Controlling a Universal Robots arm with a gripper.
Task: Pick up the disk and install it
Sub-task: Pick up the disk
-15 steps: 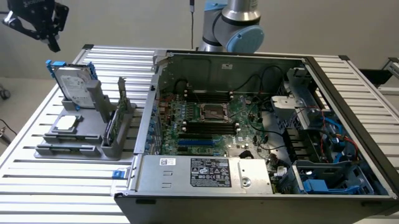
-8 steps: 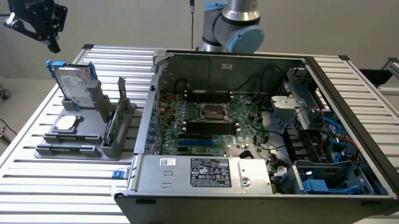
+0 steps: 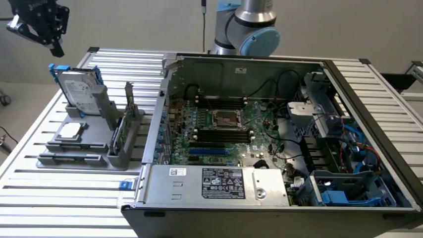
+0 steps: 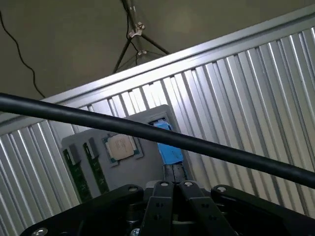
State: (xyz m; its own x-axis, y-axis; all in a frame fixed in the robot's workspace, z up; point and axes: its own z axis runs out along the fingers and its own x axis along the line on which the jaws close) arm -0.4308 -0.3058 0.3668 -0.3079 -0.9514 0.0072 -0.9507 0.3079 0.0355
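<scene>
Gripper, jaws together and empty, hangs over ribbed metal table and upright disk, dull floor beyond.

A black cable crosses the wrist view and hides a strip of the disk, and my fingers run off the picture's edge. In the exterior view the grey holder covers the disk's lower part, and its label print seems too small to read.
</scene>
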